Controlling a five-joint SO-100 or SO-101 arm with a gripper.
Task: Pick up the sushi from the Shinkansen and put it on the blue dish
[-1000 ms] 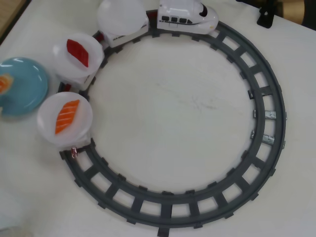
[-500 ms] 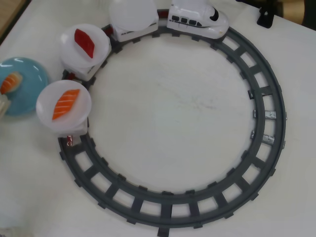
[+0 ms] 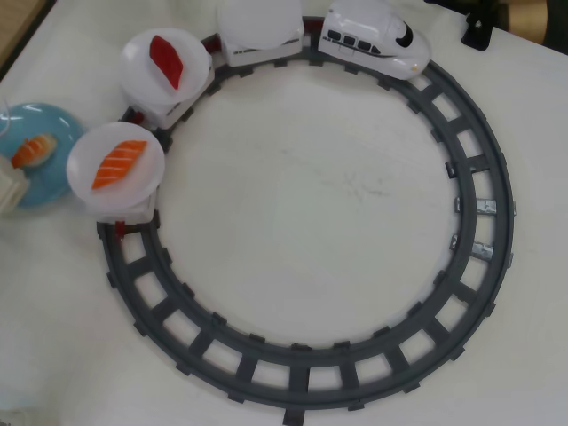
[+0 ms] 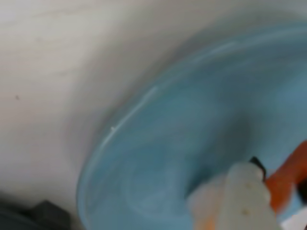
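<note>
The sushi (image 3: 34, 149), an orange-and-white striped shrimp piece, lies on the blue dish (image 3: 49, 124) at the far left of the overhead view. My gripper (image 3: 11, 182) shows there only as a white ridged part at the left edge, right beside the sushi. In the blurred wrist view the blue dish (image 4: 182, 134) fills the right and lower part of the frame. One white fingertip (image 4: 244, 196) touches the orange sushi (image 4: 288, 175) at the lower right; the other finger is hidden. The white Shinkansen (image 3: 377, 37) stands at the top of the track.
Behind the train stand an empty white plate (image 3: 260, 22), a plate with a red piece (image 3: 169, 60) and a plate with a salmon slab (image 3: 117, 164), next to the dish. The grey circular track (image 3: 302, 377) rings the table's middle. A black object (image 3: 479, 31) sits top right.
</note>
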